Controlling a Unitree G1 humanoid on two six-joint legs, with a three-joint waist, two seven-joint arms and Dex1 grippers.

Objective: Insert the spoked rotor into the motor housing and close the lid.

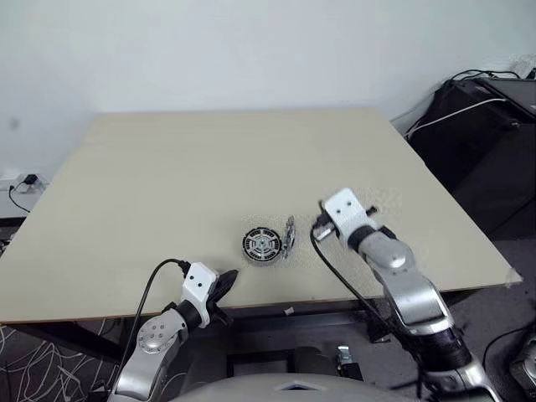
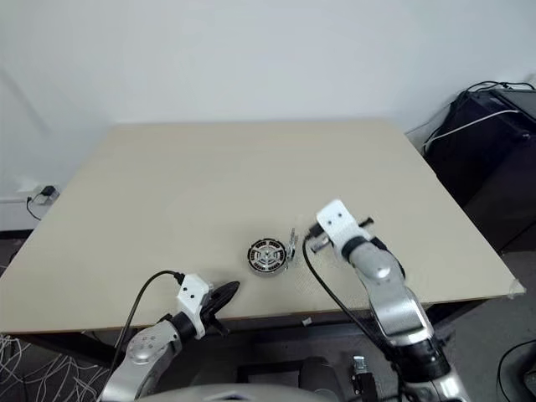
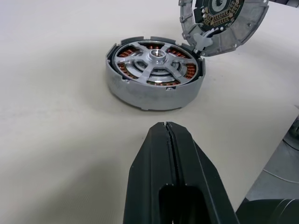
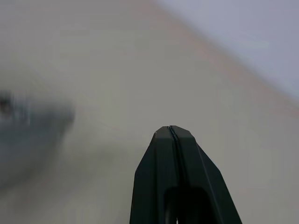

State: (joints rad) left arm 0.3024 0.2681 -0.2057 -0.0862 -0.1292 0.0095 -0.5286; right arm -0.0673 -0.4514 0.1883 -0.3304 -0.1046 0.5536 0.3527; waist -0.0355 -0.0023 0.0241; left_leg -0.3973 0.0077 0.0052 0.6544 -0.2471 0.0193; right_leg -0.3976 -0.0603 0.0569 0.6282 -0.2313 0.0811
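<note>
The motor housing (image 3: pixel 149 95) lies flat on the table, copper windings showing around its inside. The spoked rotor (image 3: pixel 156 58) sits in it, shiny spokes and hub facing up. The lid (image 3: pixel 224 23), a grey round cap, stands tilted on its edge against the housing's rim, its inner face towards the housing; in the eye views the lid (image 1: pixel 289 237) is just right of the housing (image 1: pixel 261 244). My left gripper (image 3: pixel 166 125) is shut and empty, near the table's front edge, a short way from the housing. My right gripper (image 4: pixel 170 127) is shut and empty, above the table to the right of the lid.
The beige table (image 1: pixel 209 167) is bare apart from these parts. Black equipment with cables (image 1: pixel 486 126) stands off its right side. A wall socket with a plug (image 1: pixel 25 180) is at the far left. The front edge runs just under my left gripper.
</note>
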